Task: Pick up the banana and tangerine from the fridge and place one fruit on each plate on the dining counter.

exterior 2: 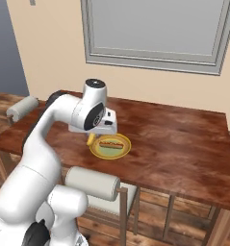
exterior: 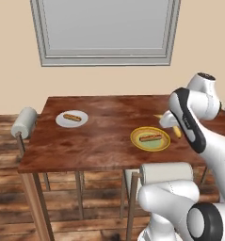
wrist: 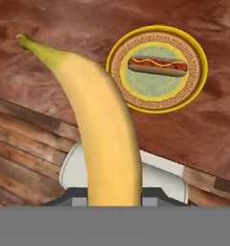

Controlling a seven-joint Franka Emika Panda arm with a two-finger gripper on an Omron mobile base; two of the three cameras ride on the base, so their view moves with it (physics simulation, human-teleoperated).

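Note:
My gripper [exterior: 172, 123] [exterior 2: 99, 130] [wrist: 114, 199] is shut on the banana [exterior: 178, 132] [exterior 2: 91, 140] [wrist: 107, 134]. It holds the banana above the dining counter [exterior: 100, 141] [exterior 2: 174, 139], close over the near edge. The yellow plate [exterior: 135, 139] [exterior 2: 126, 149] [wrist: 198, 72] lies just beside the banana and carries a hot dog [wrist: 157, 66]. Further left on the counter, the white plate [exterior: 61, 121] also carries a hot dog [exterior: 72, 117]. My fingertips show on both sides of the banana in the hand view. The tangerine and the fridge are out of view.
A white-cushioned chair [exterior: 165, 173] [exterior 2: 92, 182] stands at the counter's near edge right under my hand, another [exterior: 24, 122] [exterior 2: 21, 108] at the left end. A window [exterior: 104, 28] is on the wall behind. The counter's right half [exterior 2: 184, 144] is bare wood.

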